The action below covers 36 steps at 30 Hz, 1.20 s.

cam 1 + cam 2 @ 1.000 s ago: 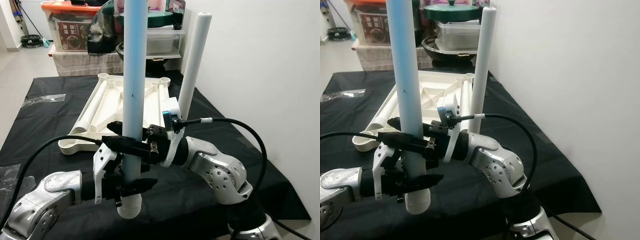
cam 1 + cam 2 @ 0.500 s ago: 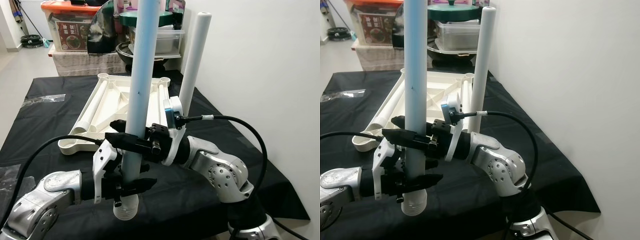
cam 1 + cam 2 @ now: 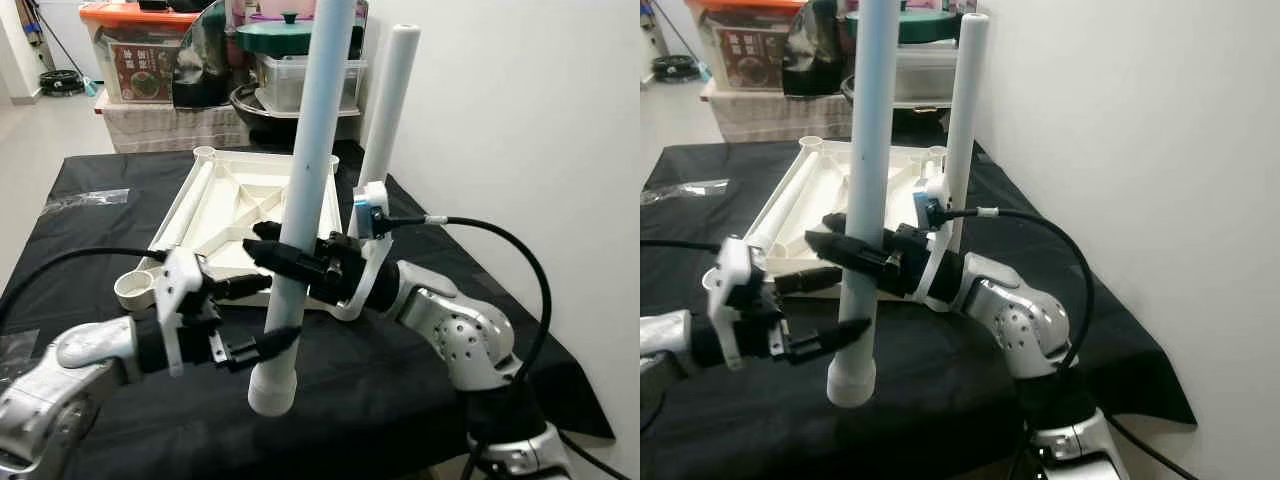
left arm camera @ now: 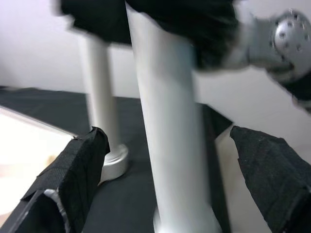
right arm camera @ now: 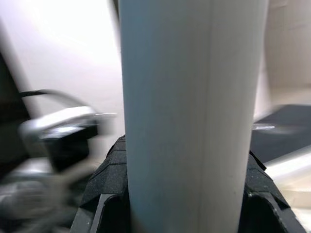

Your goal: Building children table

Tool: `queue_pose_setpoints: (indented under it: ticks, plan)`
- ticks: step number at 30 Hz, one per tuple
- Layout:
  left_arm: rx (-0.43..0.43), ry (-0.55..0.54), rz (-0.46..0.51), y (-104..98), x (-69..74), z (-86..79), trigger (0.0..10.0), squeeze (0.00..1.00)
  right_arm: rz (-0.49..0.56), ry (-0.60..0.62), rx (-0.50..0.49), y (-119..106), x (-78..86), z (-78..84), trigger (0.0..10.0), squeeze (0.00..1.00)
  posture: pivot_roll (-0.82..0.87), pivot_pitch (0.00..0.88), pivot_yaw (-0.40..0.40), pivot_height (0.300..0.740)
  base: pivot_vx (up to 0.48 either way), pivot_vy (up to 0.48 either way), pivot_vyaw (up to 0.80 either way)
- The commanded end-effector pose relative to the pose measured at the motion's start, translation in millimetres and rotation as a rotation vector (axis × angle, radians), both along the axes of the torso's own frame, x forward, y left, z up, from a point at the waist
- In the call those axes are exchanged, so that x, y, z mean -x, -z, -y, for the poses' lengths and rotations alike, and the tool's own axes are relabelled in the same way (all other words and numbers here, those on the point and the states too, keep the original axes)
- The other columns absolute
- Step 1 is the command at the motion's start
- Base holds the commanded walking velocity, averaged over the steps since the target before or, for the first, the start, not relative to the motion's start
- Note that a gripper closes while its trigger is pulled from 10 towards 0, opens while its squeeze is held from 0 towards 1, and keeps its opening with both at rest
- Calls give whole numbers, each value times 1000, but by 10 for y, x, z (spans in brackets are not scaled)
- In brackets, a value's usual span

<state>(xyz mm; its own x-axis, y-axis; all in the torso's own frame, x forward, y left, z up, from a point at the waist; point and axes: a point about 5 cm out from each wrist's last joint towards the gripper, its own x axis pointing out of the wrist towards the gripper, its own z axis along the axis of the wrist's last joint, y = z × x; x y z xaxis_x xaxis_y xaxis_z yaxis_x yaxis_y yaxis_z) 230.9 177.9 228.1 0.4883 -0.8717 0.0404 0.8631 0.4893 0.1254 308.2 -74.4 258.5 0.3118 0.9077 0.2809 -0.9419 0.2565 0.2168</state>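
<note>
Leg (image 3: pixel 305 190) is off the cloth, tilted with its top toward the wall, threaded end (image 3: pixel 271 393) hanging free – carried by the right gripper (image 3: pixel 283 256) alone, fingers clamped round it. Left gripper (image 3: pixel 262 320) has let go since a second ago: fingers now spread wide either side, not touching. Tabletop (image 3: pixel 240 205) lies upside down just behind, one leg (image 3: pixel 385 110) already standing in its near right corner. Handover looks done, so next is probably steering the end to a socket (image 3: pixel 133 288).

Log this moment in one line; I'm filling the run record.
right gripper: shut on table leg | left gripper: open beside leg | leg tilted above black cloth | tabletop: upside down
</note>
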Motion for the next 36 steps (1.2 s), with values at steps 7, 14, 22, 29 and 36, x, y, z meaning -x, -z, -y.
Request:
queue_pose_setpoints:
  ticks: [7,14,22,29,36]
  plan:
    - [19,-34,-57,66,130,-122,10000,0,61,99,-73,-246,-94,156,0,0,83,0,-65,740,0,0,0]
    - [-25,6,-151,284,124,-113,10000,0,100,-51,-100,-383,88,-227,0,0,78,0,-59,740,0,0,0]
    - [-77,47,-191,337,76,-101,10000,0,116,-169,-113,-438,210,-502,0,0,77,0,-56,740,0,0,0]
    - [-96,74,-218,377,76,-95,10000,0,113,-203,-116,-437,268,-550,0,0,76,0,-56,740,0,0,0]
    - [-123,102,-234,436,70,-79,4980,0,126,-212,-128,-498,286,-545,0,0,71,0,-53,740,0,0,0]
